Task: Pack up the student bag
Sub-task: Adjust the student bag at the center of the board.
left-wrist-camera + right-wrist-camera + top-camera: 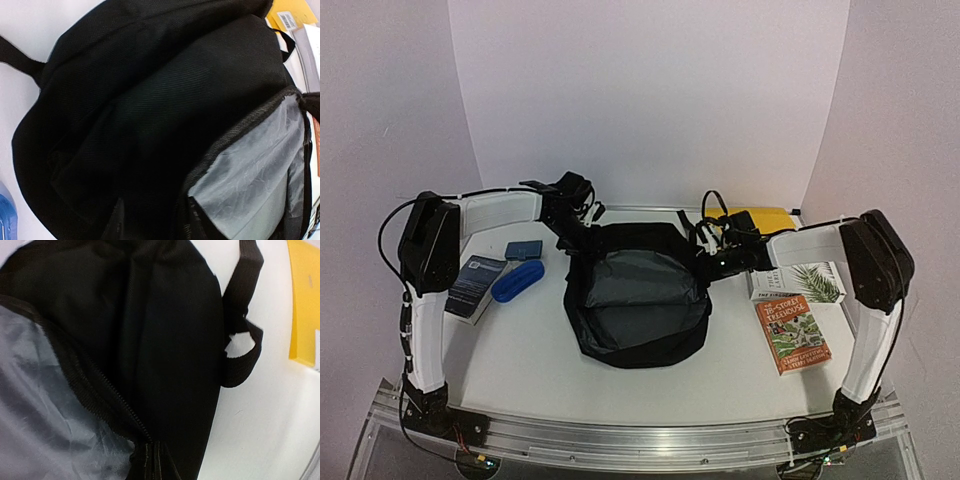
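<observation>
The student bag (638, 300), a black soft backpack, lies in the middle of the table with its mouth wide and grey lining (630, 280) showing. My left gripper (575, 236) is at the bag's far left rim. In the left wrist view its fingers (117, 222) stand apart over black bag fabric (150, 100), next to the lining (260, 170). My right gripper (712, 263) is at the bag's right rim. In the right wrist view it (156, 462) is shut on the zipper edge, with black fabric (165, 315) above and a strap loop (245, 350) to the right.
Left of the bag lie a blue pencil case (517, 281), a small dark-blue box (523, 249) and a dark book (478, 285). On the right are a yellow book (765, 220), a white book (800, 280) and an orange picture book (792, 333).
</observation>
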Robot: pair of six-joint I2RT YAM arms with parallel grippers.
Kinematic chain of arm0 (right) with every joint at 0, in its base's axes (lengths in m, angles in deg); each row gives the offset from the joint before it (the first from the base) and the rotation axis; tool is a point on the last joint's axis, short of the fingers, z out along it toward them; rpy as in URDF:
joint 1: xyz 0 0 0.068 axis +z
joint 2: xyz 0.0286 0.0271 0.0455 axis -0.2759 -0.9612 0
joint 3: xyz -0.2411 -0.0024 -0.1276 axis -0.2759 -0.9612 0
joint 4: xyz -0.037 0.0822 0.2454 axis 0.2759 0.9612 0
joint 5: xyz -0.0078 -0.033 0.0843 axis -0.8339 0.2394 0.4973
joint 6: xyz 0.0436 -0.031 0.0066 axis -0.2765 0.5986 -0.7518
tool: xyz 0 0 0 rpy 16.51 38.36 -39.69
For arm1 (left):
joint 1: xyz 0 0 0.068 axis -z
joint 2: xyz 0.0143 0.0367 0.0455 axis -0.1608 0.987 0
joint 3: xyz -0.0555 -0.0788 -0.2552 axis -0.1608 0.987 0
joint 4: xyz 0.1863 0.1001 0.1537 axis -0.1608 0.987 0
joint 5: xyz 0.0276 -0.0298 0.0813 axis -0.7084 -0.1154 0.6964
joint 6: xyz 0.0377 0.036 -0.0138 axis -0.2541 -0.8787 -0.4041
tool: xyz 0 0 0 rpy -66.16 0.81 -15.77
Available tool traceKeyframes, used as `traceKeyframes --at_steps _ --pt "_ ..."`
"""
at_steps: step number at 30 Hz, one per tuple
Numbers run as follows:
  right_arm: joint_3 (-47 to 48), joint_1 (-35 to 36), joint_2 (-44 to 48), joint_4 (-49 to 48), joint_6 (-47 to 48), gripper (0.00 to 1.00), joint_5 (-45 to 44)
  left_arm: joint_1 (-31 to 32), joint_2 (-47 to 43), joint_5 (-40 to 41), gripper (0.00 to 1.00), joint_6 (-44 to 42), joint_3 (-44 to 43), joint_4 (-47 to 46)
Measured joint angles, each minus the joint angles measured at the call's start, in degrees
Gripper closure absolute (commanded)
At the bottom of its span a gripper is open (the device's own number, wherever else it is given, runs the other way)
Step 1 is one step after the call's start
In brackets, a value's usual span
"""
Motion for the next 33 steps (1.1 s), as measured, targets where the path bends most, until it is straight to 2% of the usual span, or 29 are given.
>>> traceKeyframes --at_steps 8,9,10,13,14,17,23,28,31,33 --pt "4.25 0.34 -5.39 -0.04 -0.44 1.00 -3.47 -0.25 3.18 1.72 0.48 1.46 0.07 0.07" --pt "4.68 0.34 -5.86 0.05 -0.53 0.97 -3.55 -0.30 3.39 1.74 0.46 1.64 0.07 0.13" --pt "5.05 0.34 -6.26 0.21 -0.64 0.88 -3.55 -0.36 3.53 1.76 0.44 1.86 0.07 0.22" --pt "5.70 0.30 -6.71 1.28 -1.06 0.49 -3.46 -0.55 3.58 1.88 0.38 2.34 0.04 1.11" --pt "5.85 0.17 -6.71 1.78 -1.26 0.39 -3.45 -0.59 3.58 1.90 0.34 2.40 0.02 1.50" --pt "6.11 -0.22 -6.63 3.42 -1.62 0.25 -3.56 -0.72 3.23 1.94 0.20 2.73 0.02 2.86" --pt "6.11 -0.70 -3.63 7.90 -1.07 0.04 -3.36 -0.89 -1.65 2.60 0.05 2.90 0.09 5.96" --pt "6.30 -0.68 2.69 10.77 0.52 0.02 -1.85 -1.05 -6.06 2.45 0.01 3.40 -0.04 8.57" --pt "6.43 -0.68 6.31 11.81 1.67 0.05 -0.48 -0.84 -8.01 0.97 0.07 4.06 0.76 8.91" --pt "6.41 -0.67 8.50 12.43 3.02 0.12 1.17 -0.31 -9.90 0.03 0.15 4.07 2.73 8.45"
